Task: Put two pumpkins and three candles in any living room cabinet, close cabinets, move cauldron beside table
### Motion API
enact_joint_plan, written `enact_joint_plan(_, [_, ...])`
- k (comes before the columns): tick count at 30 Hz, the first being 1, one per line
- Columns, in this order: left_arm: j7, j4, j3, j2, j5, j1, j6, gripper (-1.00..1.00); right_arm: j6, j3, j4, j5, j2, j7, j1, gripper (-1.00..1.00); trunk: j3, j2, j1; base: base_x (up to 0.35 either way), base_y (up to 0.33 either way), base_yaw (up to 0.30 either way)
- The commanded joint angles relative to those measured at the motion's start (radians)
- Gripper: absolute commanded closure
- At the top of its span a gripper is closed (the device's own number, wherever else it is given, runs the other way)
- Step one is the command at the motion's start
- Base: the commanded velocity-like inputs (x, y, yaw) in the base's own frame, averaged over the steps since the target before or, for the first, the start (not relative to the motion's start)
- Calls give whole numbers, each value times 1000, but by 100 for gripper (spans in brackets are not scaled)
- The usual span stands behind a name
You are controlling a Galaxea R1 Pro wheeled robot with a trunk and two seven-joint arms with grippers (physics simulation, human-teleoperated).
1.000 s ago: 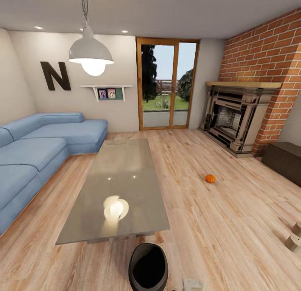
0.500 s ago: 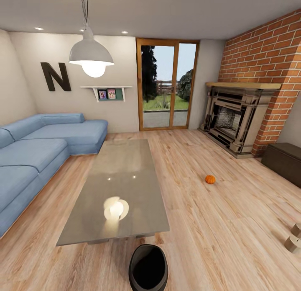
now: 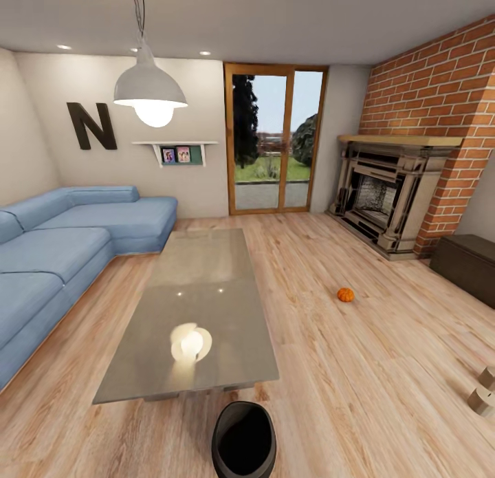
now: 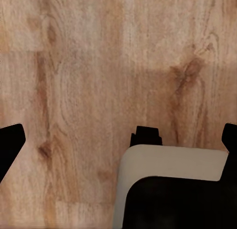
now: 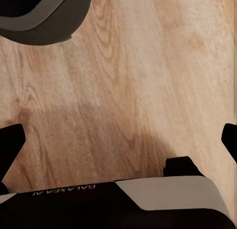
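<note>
The black cauldron stands on the floor just off the near end of the low grey-beige table; its rim also shows in the right wrist view. One orange pumpkin lies on the floor to the table's right. Two grey-beige candles stand on the floor at the right edge. The dark-brown cabinet sits by the brick wall, its fronts shut. My left gripper and right gripper both hang open over bare floorboards, holding nothing.
A blue corner sofa runs along the left. The fireplace and brick wall fill the back right, with glass doors at the back. A pendant lamp hangs over the table. Part of my own base shows below the grippers.
A pale part of my right arm at the head view's bottom edge has dropped out of that view. The room's things have not moved.
</note>
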Motion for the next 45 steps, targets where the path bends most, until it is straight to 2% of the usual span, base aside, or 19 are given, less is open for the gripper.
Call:
enact_joint_plan(1, [1, 6, -2, 0, 10, 4, -14, -100, -17, 9, 10, -9, 1, -2, 5, -100, -1, -1, 0, 0, 0, 0])
enact_joint_plan(6, [1, 13, -1, 0, 10, 19, -30, -100, -39, 9, 19, -10, 2, -2, 30, -100, -1, -1, 0, 0, 0, 0])
enact_joint_plan(16, [-1, 15, -3, 0, 9, 28, -35, -100, -59, 9, 22, -10, 2, -2, 37, -100, -1, -1, 0, 0, 0, -45])
enact_joint_plan(22, [-1, 15, -4, -2, 9, 33, -37, -100, -62, 9, 23, -10, 1, -2, 40, -100, -2, -1, 0, 0, 0, -240])
enact_joint_plan(26, [-1, 15, -4, -2, 7, 52, -70, -100, -62, 9, 23, -11, 1, -2, 42, -100, -4, -1, 0, 0, 0, -271])
enact_joint_plan(28, [-1, 15, -4, -2, 8, 59, -101, -100, -62, 8, 23, -26, 1, -1, 42, -100, -5, -1, 0, -72, 0, -275])
enact_joint_plan(33, [-1, 15, -4, 0, 8, 63, -116, -100, -62, 8, 23, -66, -1, -1, 44, -100, -8, -1, 0, -88, 0, -276])
enact_joint_plan(45, [-1, 15, -4, -5, 8, 75, -120, -100, -62, 9, 23, -75, -1, -1, 51, -100, -17, -1, 0, -131, 0, -277])
